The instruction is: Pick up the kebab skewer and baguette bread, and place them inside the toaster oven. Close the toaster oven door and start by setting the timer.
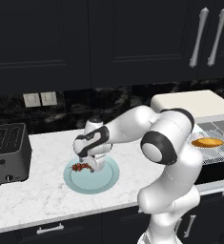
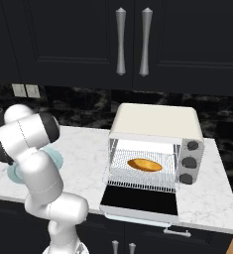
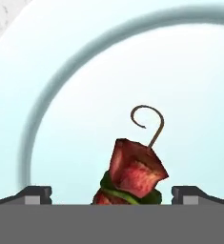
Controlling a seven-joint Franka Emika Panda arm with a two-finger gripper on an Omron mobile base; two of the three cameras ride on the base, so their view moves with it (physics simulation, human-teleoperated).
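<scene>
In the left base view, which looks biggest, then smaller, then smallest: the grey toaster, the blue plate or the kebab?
1. Blue plate and grey toaster look alike; the toaster sits nearer, so unsure.
2. Kebab skewer, smallest.

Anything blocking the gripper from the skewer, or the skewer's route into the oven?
Nothing visible. The open gripper straddles the kebab skewer on the plate. The toaster oven door hangs open, and the baguette bread on the rack leaves room beside it.
</scene>
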